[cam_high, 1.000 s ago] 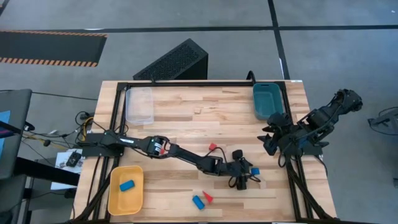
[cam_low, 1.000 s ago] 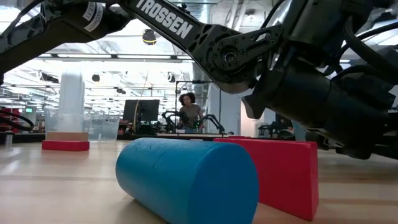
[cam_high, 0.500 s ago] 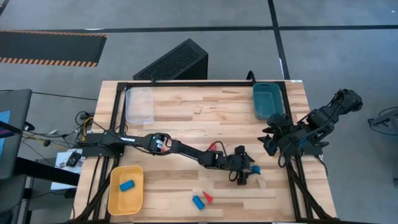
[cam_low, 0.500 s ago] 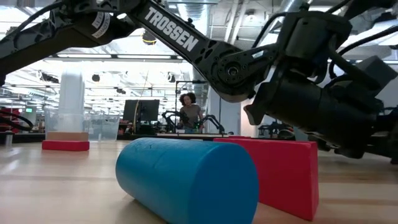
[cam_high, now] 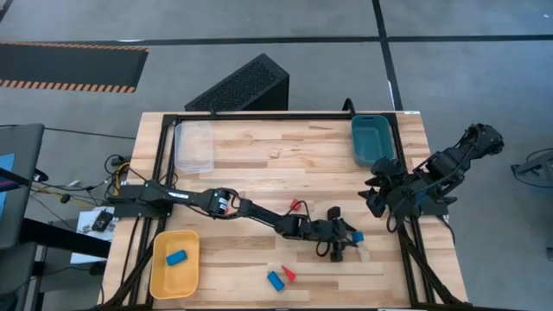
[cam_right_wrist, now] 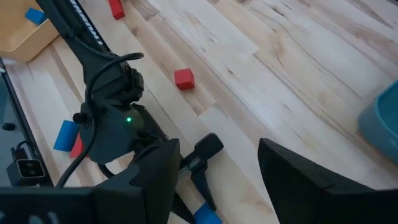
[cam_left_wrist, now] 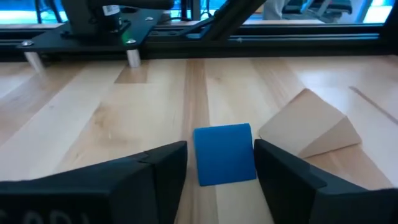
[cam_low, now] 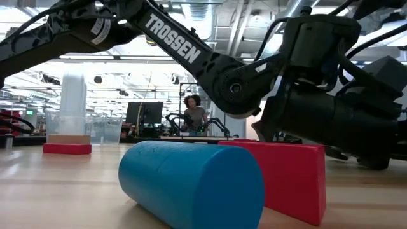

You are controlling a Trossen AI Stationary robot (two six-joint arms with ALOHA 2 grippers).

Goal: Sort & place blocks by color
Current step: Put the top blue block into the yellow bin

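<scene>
My left gripper [cam_high: 344, 244] [cam_left_wrist: 221, 180] is open and low over the table, one finger on each side of a small blue block [cam_left_wrist: 224, 154] [cam_high: 355, 236], with a narrow gap showing only at the left side. A pale wooden wedge [cam_left_wrist: 311, 124] lies flat just beside that block. A blue cylinder [cam_high: 276, 280] [cam_low: 191, 184] and a red wedge [cam_high: 288, 273] [cam_low: 280, 178] lie near the near edge. A red block [cam_high: 295, 206] [cam_right_wrist: 184, 78] lies by the left arm. Another blue block [cam_high: 177, 257] sits in the yellow tray [cam_high: 157, 276]. My right gripper [cam_right_wrist: 217, 180] waits open at the right edge.
The teal tray [cam_high: 371, 138] stands at the far right corner and the clear tray [cam_high: 193, 145] at the far left. The left arm [cam_high: 259, 214] reaches slantwise across the table's middle. Bare wood lies between the trays along the far side.
My left gripper has shifted a little toward the table's right edge, closing in around the blue block. That block has shifted slightly, and the pale wedge now shows beside it.
</scene>
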